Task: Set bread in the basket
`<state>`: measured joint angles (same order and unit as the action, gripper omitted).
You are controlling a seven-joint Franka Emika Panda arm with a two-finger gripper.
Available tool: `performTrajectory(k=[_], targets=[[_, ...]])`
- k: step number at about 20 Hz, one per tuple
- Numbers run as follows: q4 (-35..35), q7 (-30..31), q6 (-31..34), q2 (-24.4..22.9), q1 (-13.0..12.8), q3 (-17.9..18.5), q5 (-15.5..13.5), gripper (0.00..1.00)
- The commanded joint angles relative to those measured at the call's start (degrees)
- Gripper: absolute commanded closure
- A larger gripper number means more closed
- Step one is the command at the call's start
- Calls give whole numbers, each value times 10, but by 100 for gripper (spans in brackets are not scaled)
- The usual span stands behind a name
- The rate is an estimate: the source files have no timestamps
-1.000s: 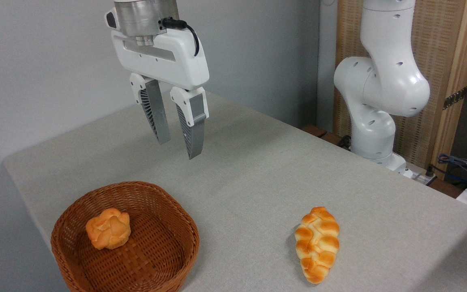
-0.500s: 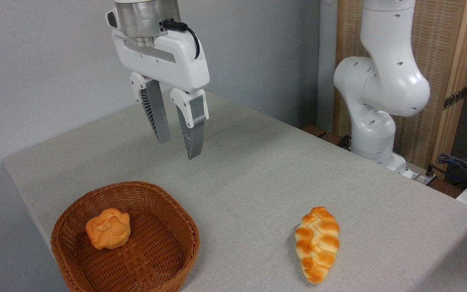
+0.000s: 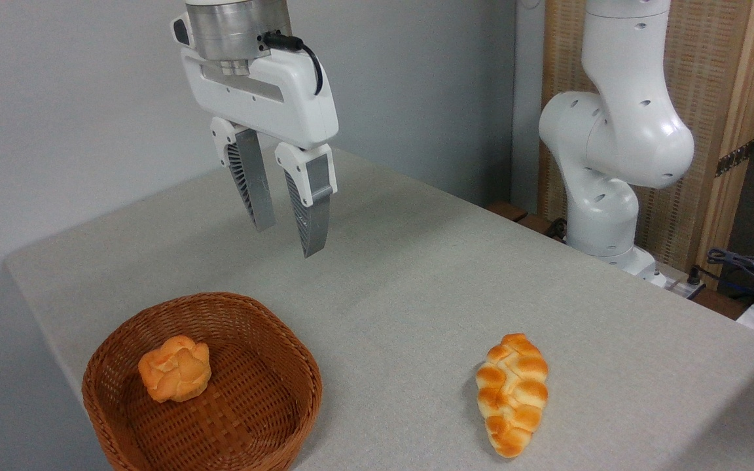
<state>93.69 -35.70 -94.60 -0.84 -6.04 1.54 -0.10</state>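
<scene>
The bread (image 3: 175,368), a small round orange bun with a knotted top, lies inside the brown wicker basket (image 3: 266,428), on its left side. The basket stands at the near left corner of the table. My gripper (image 3: 286,239) hangs well above the table, behind and to the right of the basket. It is open, and the gap between its grey ribbed fingers (image 3: 252,190) holds nothing.
A longer braided oval loaf (image 3: 512,393) lies on the grey table (image 3: 416,281) to the right of the basket. The arm's white base (image 3: 603,190) stands past the table's far right edge, with cables (image 3: 743,268) beside it.
The gripper has not moved; the bun, basket and loaf have stayed put.
</scene>
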Motion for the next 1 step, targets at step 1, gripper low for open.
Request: performTrajectory(k=[1], targets=[[-12, -10, 19, 2, -2, 7, -11, 0]])
